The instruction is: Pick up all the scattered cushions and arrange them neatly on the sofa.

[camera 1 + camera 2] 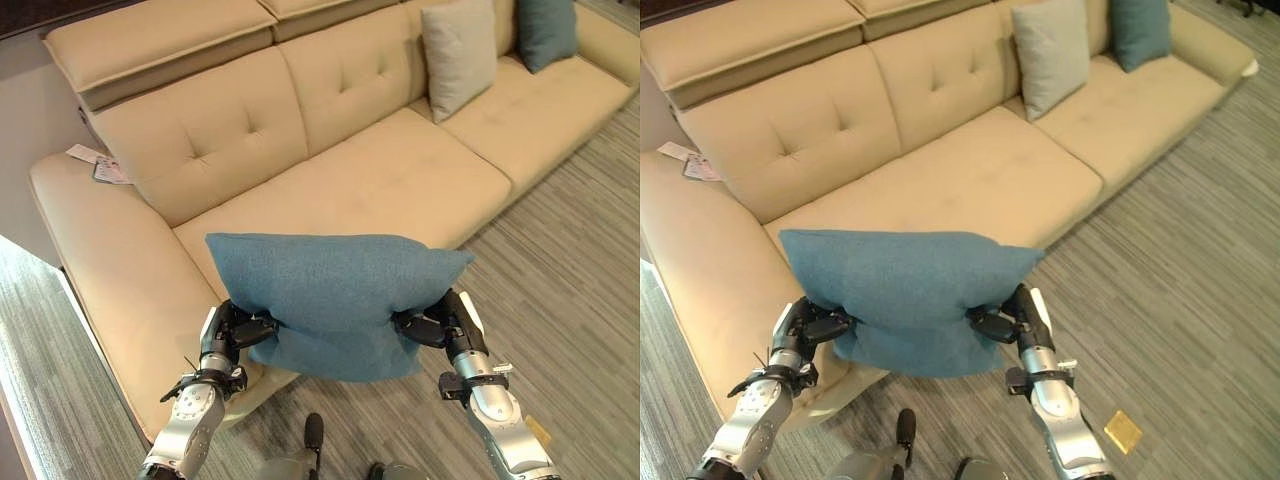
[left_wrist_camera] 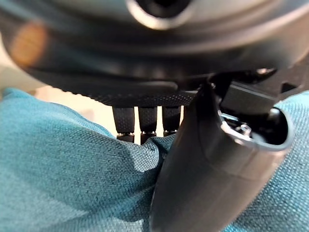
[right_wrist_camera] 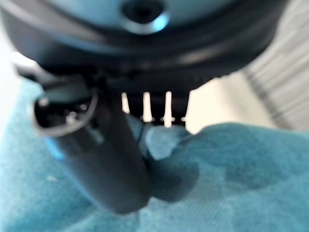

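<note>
Held cushion: teal cushion (image 1: pixel 335 300) in the air before the beige sofa (image 1: pixel 400 175), near its left end
Left hand (image 1: pixel 232 330): pinching its left edge
Right hand (image 1: pixel 440 322): pinching its right edge
Far right seat: grey cushion (image 1: pixel 458 55), second teal cushion (image 1: pixel 545 30)

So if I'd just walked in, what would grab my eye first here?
Probably the big teal cushion, held up in front of the beige sofa with the left hand and right hand pinching its two sides. After that, the grey cushion and a second teal cushion propped against the sofa's far backrest.
</note>
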### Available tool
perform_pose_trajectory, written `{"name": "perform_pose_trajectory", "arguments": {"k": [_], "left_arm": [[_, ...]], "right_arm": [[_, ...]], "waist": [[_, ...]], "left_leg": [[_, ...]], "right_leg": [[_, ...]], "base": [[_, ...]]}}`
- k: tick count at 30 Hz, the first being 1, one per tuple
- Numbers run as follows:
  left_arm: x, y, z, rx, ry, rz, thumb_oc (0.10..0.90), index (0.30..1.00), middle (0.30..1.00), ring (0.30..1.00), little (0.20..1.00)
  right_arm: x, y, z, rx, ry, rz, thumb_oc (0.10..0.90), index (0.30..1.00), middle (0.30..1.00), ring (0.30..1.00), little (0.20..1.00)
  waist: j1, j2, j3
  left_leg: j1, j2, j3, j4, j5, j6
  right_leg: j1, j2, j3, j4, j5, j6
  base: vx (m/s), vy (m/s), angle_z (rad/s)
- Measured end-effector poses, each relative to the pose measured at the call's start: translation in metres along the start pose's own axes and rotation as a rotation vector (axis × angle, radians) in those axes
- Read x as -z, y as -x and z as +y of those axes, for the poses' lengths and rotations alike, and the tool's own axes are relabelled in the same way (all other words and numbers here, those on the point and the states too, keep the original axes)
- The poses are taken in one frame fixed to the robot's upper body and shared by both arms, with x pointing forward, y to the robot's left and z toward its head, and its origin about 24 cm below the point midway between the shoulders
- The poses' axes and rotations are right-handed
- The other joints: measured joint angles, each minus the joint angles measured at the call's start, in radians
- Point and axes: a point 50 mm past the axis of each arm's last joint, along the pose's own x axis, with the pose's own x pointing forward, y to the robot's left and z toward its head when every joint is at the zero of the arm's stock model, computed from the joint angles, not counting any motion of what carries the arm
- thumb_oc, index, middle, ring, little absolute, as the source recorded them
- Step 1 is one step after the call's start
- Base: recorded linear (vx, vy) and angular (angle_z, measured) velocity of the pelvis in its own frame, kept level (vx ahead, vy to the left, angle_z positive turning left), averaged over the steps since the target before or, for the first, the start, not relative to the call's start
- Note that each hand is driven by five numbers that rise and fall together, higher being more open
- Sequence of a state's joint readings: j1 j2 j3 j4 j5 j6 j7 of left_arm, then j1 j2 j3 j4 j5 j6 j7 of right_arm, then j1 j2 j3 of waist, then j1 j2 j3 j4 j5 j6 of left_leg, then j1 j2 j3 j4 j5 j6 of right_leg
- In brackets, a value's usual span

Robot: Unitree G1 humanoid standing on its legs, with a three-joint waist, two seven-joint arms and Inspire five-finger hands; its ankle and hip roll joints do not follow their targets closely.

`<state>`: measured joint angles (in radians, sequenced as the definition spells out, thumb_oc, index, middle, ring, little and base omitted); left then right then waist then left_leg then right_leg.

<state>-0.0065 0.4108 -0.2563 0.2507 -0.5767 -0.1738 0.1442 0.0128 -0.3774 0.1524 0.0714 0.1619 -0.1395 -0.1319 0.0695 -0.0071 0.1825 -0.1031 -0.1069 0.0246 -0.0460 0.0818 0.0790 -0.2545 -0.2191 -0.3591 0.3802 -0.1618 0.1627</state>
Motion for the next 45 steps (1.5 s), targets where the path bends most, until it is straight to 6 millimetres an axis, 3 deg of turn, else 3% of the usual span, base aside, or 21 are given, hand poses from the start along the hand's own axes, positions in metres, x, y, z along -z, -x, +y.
{"name": "perform_pose_trajectory", "arguments": {"k": [2,4,8,10,12,16,19,20,21,23,26,28,30,31,32,35,37,39,43,44,45], "left_arm": [[0.006,0.002,0.002,-0.014,0.004,0.021,0.4,0.3,0.3,0.3,0.3],[0.007,0.003,0.002,-0.017,0.01,0.026,0.4,0.3,0.3,0.3,0.3],[0.013,0.007,0.001,-0.023,0.021,0.045,0.4,0.3,0.3,0.3,0.3],[0.017,0.01,0.002,-0.027,0.024,0.059,0.4,0.3,0.3,0.3,0.3],[0.027,0.017,0.002,-0.072,0.082,0.081,0.4,0.3,0.3,0.3,0.3],[0.03,0.018,-0.004,-0.058,0.095,0.088,0.4,0.3,0.3,0.3,0.3],[0.032,0.019,-0.009,-0.047,0.11,0.096,0.4,0.3,0.3,0.3,0.3],[0.032,0.018,-0.01,-0.045,0.115,0.094,0.4,0.3,0.3,0.3,0.3],[0.032,0.018,-0.01,-0.045,0.114,0.094,0.4,0.3,0.3,0.3,0.3],[0.03,0.017,-0.008,-0.046,0.107,0.09,0.4,0.3,0.3,0.3,0.3],[0.032,0.018,-0.012,-0.028,0.108,0.095,0.4,0.3,0.3,0.3,0.3],[0.035,0.02,-0.014,-0.019,0.105,0.108,0.4,0.3,0.3,0.3,0.3],[0.037,0.022,-0.013,-0.022,0.104,0.118,0.4,0.3,0.3,0.3,0.3],[0.038,0.024,-0.012,-0.024,0.104,0.122,0.4,0.3,0.3,0.3,0.3],[0.036,0.023,-0.01,-0.021,0.094,0.115,0.4,0.3,0.3,0.3,0.3],[0.032,0.02,-0.009,-0.02,0.083,0.104,0.4,0.3,0.3,0.3,0.3],[0.025,0.015,-0.006,-0.017,0.067,0.082,0.4,0.3,0.3,0.3,0.3],[0.016,0.009,-0.001,-0.013,0.034,0.054,0.4,0.3,0.3,0.3,0.3],[0.007,0.004,0.002,-0.03,0.044,0.02,0.4,0.3,0.3,0.3,0.3],[0.008,0.001,0.001,-0.043,0.062,0.02,0.4,0.3,0.3,0.3,0.3],[0.008,-0.001,-0.002,-0.042,0.069,0.017,0.4,0.3,0.3,0.3,0.3]], "right_arm": [[0.0,-0.001,0.003,-0.012,0.002,0.001,0.4,0.3,0.3,0.3,0.3],[0.002,-0.001,0.003,-0.012,0.003,0.01,0.4,0.3,0.3,0.3,0.3],[0.005,-0.001,0.002,-0.011,0.008,0.026,0.4,0.3,0.3,0.3,0.3],[0.006,-0.001,0.002,-0.016,0.01,0.029,0.4,0.3,0.3,0.3,0.3],[0.014,-0.006,0.006,-0.047,0.022,0.069,0.4,0.3,0.3,0.3,0.3],[0.021,-0.001,-0.007,-0.035,0.068,0.106,0.4,0.3,0.3,0.3,0.3],[0.018,-0.003,-0.01,-0.032,0.077,0.098,0.4,0.3,0.3,0.3,0.3],[0.018,-0.004,-0.012,-0.03,0.081,0.097,0.4,0.3,0.3,0.3,0.3],[0.018,-0.004,-0.013,-0.023,0.079,0.096,0.4,0.3,0.3,0.3,0.3],[0.018,-0.003,-0.011,-0.017,0.063,0.097,0.4,0.3,0.3,0.3,0.3],[0.018,-0.004,-0.014,0.006,0.052,0.094,0.4,0.3,0.3,0.3,0.3],[0.018,-0.004,-0.015,0.009,0.053,0.097,0.4,0.3,0.3,0.3,0.3],[0.018,-0.004,-0.015,0.003,0.059,0.095,0.4,0.3,0.3,0.3,0.3],[0.017,-0.004,-0.015,-0.002,0.064,0.093,0.4,0.3,0.3,0.3,0.3],[0.018,-0.004,-0.012,-0.001,0.048,0.096,0.4,0.3,0.3,0.3,0.3],[0.018,-0.004,-0.011,-0.006,0.05,0.095,0.4,0.3,0.3,0.3,0.3],[0.013,-0.009,-0.008,-0.022,0.056,0.077,0.4,0.3,0.3,0.3,0.3],[0.013,-0.009,-0.006,-0.031,0.047,0.076,0.4,0.3,0.3,0.3,0.3],[0.006,-0.015,-0.004,-0.042,0.046,0.047,0.4,0.3,0.3,0.3,0.3],[0.004,-0.017,-0.003,-0.046,0.051,0.038,0.4,0.3,0.3,0.3,0.3],[0.004,-0.017,-0.004,-0.044,0.052,0.039,0.4,0.3,0.3,0.3,0.3]], "waist": [[-0.005,0.0,0.001],[-0.011,0.002,0.001],[-0.02,-0.006,-0.002],[-0.022,-0.016,-0.007],[-0.004,0.0,-0.02],[0.001,-0.008,-0.027],[0.004,-0.019,-0.022],[0.004,-0.028,-0.017],[0.007,-0.027,-0.018],[0.005,-0.038,-0.008],[0.0,-0.048,0.0],[0.015,-0.043,0.002],[0.03,-0.02,-0.006],[0.027,0.011,-0.014],[0.026,0.004,-0.01],[0.029,0.005,-0.009],[0.033,0.022,0.007],[0.018,0.019,0.016],[0.028,0.017,0.019],[0.012,0.038,0.023],[-0.009,0.05,0.028]], "left_leg": [[0.047,-0.009,0.008,0.001,0.0,0.0],[0.072,-0.006,-0.009,0.007,-0.026,-0.035],[0.126,-0.023,-0.016,0.003,-0.047,-0.019],[0.144,-0.045,-0.016,0.005,-0.07,-0.024],[0.164,-0.021,-0.055,0.009,-0.103,-0.062],[0.145,0.005,-0.077,0.072,-0.115,-0.085],[0.013,-0.004,-0.057,0.326,-0.151,-0.139],[-0.071,-0.002,-0.033,0.478,-0.174,-0.146],[-0.087,0.007,-0.025,0.509,-0.189,-0.139],[-0.101,0.022,-0.033,0.433,-0.207,-0.125],[-0.178,0.022,-0.024,0.315,-0.191,-0.125],[-0.198,0.02,-0.037,0.247,-0.111,-0.12],[-0.151,0.037,-0.042,0.2,-0.042,-0.128],[-0.117,0.058,-0.062,0.168,-0.038,-0.082],[-0.076,0.047,-0.046,0.11,-0.025,-0.045],[-0.031,0.021,-0.019,0.09,-0.028,-0.04],[0.013,0.02,-0.022,0.076,-0.027,-0.038],[0.05,0.013,-0.048,0.073,-0.048,-0.013],[0.051,0.007,-0.079,0.071,-0.059,-0.02],[0.045,0.02,-0.152,0.077,-0.074,-0.015],[0.041,0.028,-0.2,0.077,-0.072,-0.018]], "right_leg": [[-0.047,0.013,0.003,-0.099,0.067,-0.045],[-0.054,0.03,0.024,-0.167,0.114,-0.027],[-0.047,0.047,0.035,-0.232,0.236,-0.085],[-0.034,0.052,0.039,-0.262,0.362,-0.137],[0.033,0.089,0.006,-0.323,0.296,-0.151],[0.125,0.128,0.002,-0.454,0.316,-0.173],[0.139,0.121,0.0,-0.47,0.316,-0.191],[0.151,0.115,0.0,-0.47,0.294,-0.219],[0.155,0.122,0.003,-0.47,0.286,-0.224],[0.178,0.137,0.008,-0.471,0.249,-0.243],[0.198,0.14,0.005,-0.471,0.228,-0.228],[0.214,0.145,0.03,-0.471,0.215,-0.206],[0.223,0.168,0.054,-0.466,0.213,-0.193],[0.231,0.192,0.059,-0.462,0.202,-0.169],[0.216,0.167,0.063,-0.409,0.165,-0.137],[0.189,0.116,0.062,-0.3,0.12,-0.1],[0.084,0.06,0.062,-0.008,0.049,-0.016],[0.017,0.026,0.102,0.178,0.034,0.011],[0.004,-0.003,0.19,0.012,0.028,-0.013],[0.011,0.048,0.338,-0.097,0.039,-0.014],[0.032,0.07,0.391,-0.176,0.056,-0.002]], "base": [[0.2,-0.149,0.14],[0.18,-0.172,0.3],[0.02,-0.027,0.4],[0.23,-0.332,0.23],[0.33,-0.592,-0.02],[0.01,-0.176,0.35],[0.01,-0.171,0.21],[0.09,-0.138,0.13],[0.15,-0.137,0.08],[0.13,-0.077,0.04],[0.14,-0.021,0.0],[0.12,0.012,-0.4],[0.18,0.048,-0.58],[0.18,0.077,-0.4],[0.16,0.097,-0.33],[0.1,0.122,-0.27],[0.05,0.034,-0.17],[0.17,-0.139,0.35],[0.21,-0.26,0.33],[0.23,-0.288,0.82],[0.13,-0.196,1.17]]}}
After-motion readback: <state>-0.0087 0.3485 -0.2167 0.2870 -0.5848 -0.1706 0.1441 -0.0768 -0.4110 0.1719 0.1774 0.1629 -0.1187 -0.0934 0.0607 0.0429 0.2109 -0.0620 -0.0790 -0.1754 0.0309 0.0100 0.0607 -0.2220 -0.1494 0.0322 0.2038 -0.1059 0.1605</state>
